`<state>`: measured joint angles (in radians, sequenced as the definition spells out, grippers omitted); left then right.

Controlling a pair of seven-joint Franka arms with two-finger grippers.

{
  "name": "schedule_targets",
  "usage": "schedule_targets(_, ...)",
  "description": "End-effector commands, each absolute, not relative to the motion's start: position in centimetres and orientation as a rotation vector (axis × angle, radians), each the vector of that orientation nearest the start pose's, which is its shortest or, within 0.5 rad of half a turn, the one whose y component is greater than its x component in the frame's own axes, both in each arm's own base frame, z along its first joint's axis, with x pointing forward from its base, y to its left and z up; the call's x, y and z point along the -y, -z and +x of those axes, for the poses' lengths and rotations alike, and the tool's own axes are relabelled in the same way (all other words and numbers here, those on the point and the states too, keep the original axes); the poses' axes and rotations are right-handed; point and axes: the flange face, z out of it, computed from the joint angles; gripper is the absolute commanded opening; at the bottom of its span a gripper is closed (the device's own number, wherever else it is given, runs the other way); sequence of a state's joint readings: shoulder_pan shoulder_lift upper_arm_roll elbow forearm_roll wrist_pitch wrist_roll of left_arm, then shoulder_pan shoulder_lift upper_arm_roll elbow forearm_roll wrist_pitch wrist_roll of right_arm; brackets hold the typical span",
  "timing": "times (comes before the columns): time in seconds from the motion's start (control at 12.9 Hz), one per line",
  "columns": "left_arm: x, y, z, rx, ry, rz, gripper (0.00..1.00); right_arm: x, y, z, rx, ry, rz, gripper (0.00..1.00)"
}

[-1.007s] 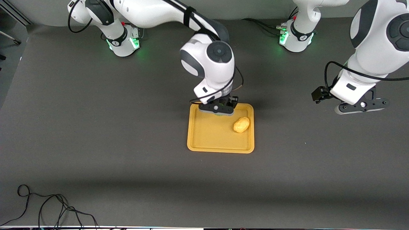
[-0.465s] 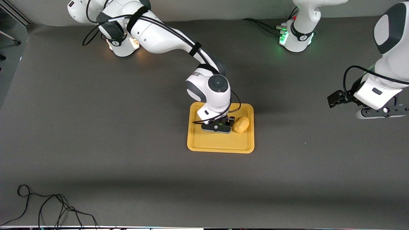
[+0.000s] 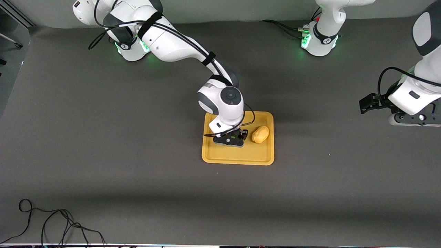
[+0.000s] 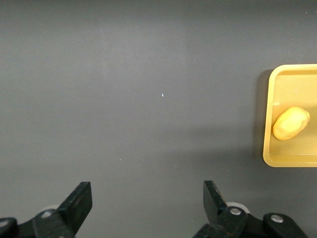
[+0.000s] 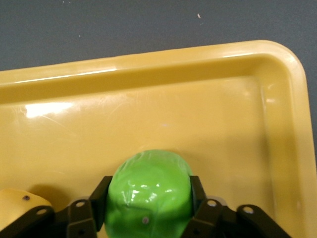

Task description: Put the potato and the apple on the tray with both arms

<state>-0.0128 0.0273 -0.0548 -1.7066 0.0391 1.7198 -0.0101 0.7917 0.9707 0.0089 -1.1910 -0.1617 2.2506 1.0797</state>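
Observation:
The orange-yellow tray (image 3: 237,156) lies mid-table. The yellow potato (image 3: 260,134) rests in it toward the left arm's end; it also shows in the left wrist view (image 4: 290,123), as does the tray (image 4: 267,148). My right gripper (image 3: 230,140) is low over the tray beside the potato, shut on the green apple (image 5: 148,193), whose underside looks to touch the tray floor (image 5: 148,114). In the front view only a sliver of green shows under the hand. My left gripper (image 3: 413,119) is open and empty, up over bare table near the left arm's end (image 4: 147,198).
A black cable (image 3: 51,224) lies coiled near the front corner at the right arm's end. The grey table mat (image 3: 137,155) surrounds the tray. The two arm bases (image 3: 132,44) with green lights stand along the table edge farthest from the front camera.
My right gripper has moved over the tray's edge nearest the bases and down to a spot beside the potato, still holding the apple. My left gripper has drawn away from the tray.

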Motion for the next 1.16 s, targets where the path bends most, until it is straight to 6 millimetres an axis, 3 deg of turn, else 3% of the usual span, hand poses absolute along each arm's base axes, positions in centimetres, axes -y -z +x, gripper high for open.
schedule_targets(0.0,2.5,-59.7,57.5,-0.122,0.008,-3.119,1.00,-54.6,-21.2,54.7,-0.307,0.278,-3.103,1.00)
schedule_targets(0.08,2.5,-60.0,57.1,-0.135,-0.040,-3.128,1.00,-54.5,-23.0,54.9,-0.315,0.280,-3.102,1.00)
schedule_targets(0.39,2.0,-59.7,56.8,-0.140,-0.072,-3.189,1.00,-53.4,-37.7,54.2,-0.381,0.216,-3.181,1.00)
schedule_targets(0.62,1.3,-59.6,56.8,-0.130,-0.078,-3.189,1.00,-50.5,-48.4,52.9,-0.363,0.212,-3.168,1.00)
schedule_targets(0.77,0.4,-59.4,56.9,-0.181,-0.086,-3.189,1.00,-45.4,-52.7,52.9,-0.241,0.112,-3.233,1.00)
schedule_targets(0.93,-2.4,-59.1,56.7,-0.173,-0.118,-3.194,1.00,-37.7,-55.9,54.3,-0.135,0.036,-3.224,1.00)
schedule_targets(1.08,-3.6,-59.1,56.6,-0.166,-0.119,-3.196,1.00,-28.4,-57.5,55.2,-0.127,-0.024,-3.187,1.00)
